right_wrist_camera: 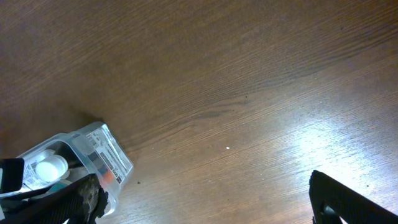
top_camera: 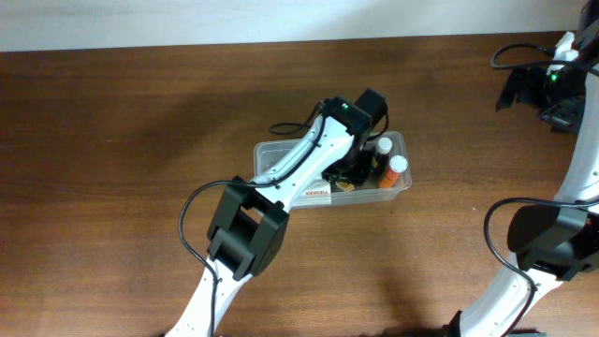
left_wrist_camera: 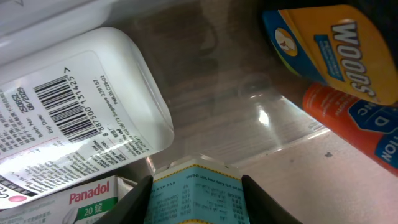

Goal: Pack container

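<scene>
Mid-brown wood counter, fine darker grain. Clear, colourless container.
Upper left of my left wrist view: white bottle, black barcode and print.
Lower left: white Panadol box, red lettering, green band.
Bottom centre: pale blue box, tiny dark print, yellowish top edge; my left gripper black.
Upper right: yellow-orange bottle, blue trim, white lettering.
Below it: orange-red bottle, blue label.

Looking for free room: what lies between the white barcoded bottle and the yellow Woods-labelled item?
Bare container floor, nothing else, as the left wrist view shows.
</scene>
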Controlling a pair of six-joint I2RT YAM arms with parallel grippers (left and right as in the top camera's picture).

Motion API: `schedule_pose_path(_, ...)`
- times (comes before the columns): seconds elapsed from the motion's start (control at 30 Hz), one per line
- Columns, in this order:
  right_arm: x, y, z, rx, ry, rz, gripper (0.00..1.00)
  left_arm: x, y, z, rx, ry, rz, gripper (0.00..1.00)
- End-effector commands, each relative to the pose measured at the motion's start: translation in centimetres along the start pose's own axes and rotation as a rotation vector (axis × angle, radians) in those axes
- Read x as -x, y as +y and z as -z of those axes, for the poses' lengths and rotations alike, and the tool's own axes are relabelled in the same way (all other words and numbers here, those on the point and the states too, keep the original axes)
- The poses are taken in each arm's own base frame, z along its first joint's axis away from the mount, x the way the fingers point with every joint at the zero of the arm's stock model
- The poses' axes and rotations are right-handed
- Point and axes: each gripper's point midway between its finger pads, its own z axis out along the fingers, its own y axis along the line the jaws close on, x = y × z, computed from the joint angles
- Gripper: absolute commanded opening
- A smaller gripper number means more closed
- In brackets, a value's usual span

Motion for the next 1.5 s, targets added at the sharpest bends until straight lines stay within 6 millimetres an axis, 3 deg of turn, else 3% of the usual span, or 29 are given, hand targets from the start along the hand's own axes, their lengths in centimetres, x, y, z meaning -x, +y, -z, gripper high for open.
schedule_pose_path(0.0,-0.1,-0.3,0.7,-0.001,-0.016,-0.003,0.98,-0.9,-0.8,-0.3,-0.006,0.026,-0.013,0.42)
schedule_pose_path(0.23,-0.1,-0.3,0.7,-0.001,-0.016,-0.003,0.98,-0.8,-0.5,-0.3,0.014,0.018,-0.014,0.43)
schedule_pose_path(0.3,-0.1,-0.3,0.7,-0.001,-0.016,-0.003,0.98,-0.7,-0.4,-0.3,0.015,0.016,-0.013,0.49)
schedule_pose_path(0.7,-0.1,-0.3,0.7,-0.001,-0.016,-0.003,0.98,-0.5,-0.4,-0.3,0.018,0.004,-0.015,0.49)
schedule_pose_path(0.9,-0.1,-0.3,0.7,-0.001,-0.016,-0.003,0.98,1.0,-0.4,0.7,0.012,-0.049,-0.079,0.53)
schedule_pose_path(1.03,-0.1,-0.3,0.7,-0.001,-0.016,-0.003,0.98,3.0,-0.2,3.6,0.009,-0.129,-0.093,0.56)
schedule_pose_path(1.2,-0.1,-0.3,0.7,-0.001,-0.016,-0.003,0.99,5.6,1.8,10.4,0.061,-0.279,-0.083,0.63)
schedule_pose_path(1.37,-0.1,-0.3,0.7,-0.001,-0.016,-0.003,0.98,5.4,4.4,16.2,0.08,-0.35,-0.044,0.87)
schedule_pose_path(1.43,-0.1,-0.3,0.7,-0.001,-0.016,-0.003,0.98,4.8,6.5,19.3,0.079,-0.384,-0.002,0.99)
schedule_pose_path(1.47,-0.1,-0.3,0.7,-0.001,-0.016,-0.003,0.98,5.0,7.1,20.4,0.073,-0.414,0.006,0.99)
